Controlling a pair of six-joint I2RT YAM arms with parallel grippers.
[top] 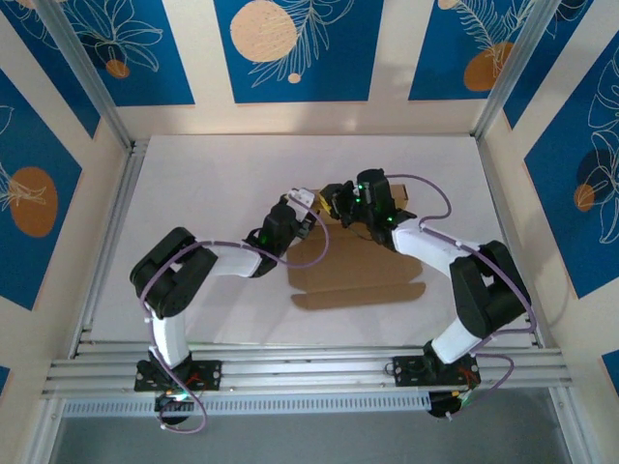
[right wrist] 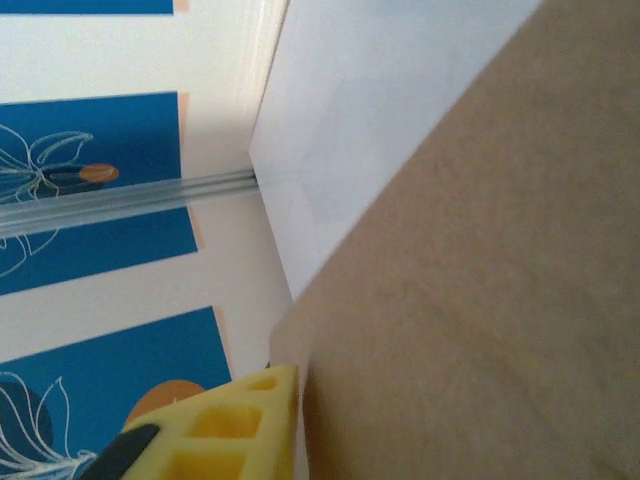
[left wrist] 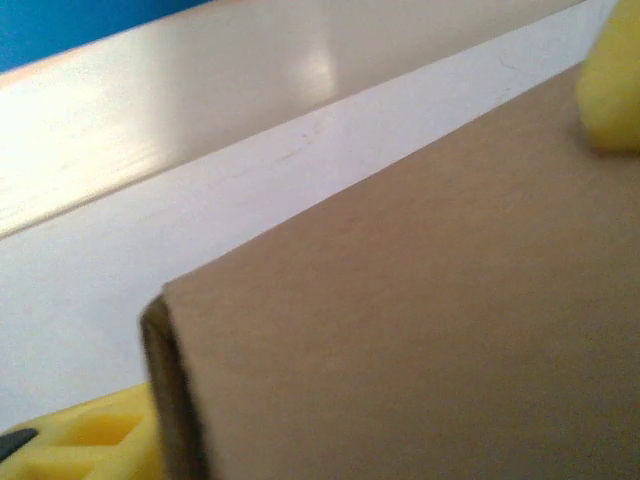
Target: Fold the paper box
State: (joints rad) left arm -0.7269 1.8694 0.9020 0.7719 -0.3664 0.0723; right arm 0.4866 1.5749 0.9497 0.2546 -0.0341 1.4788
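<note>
The paper box (top: 358,275) is brown cardboard in the middle of the white table (top: 213,174). A wide flap lies flat toward me and a raised part stands at the back. My left gripper (top: 311,211) is at the raised part's left end. In the left wrist view the paper box (left wrist: 420,320) spans the jaws, and one yellow finger (left wrist: 90,440) sits against its folded edge. My right gripper (top: 336,201) is close beside it at the same end. In the right wrist view one yellow finger (right wrist: 220,430) stands right beside the cardboard (right wrist: 480,300). Both grippers' other fingers are hidden.
Aluminium rails (top: 309,372) run along the near edge where both arm bases are bolted. A metal rail (top: 111,242) lines the table's left side. Walls with blue panels (top: 290,48) close in the back and both sides.
</note>
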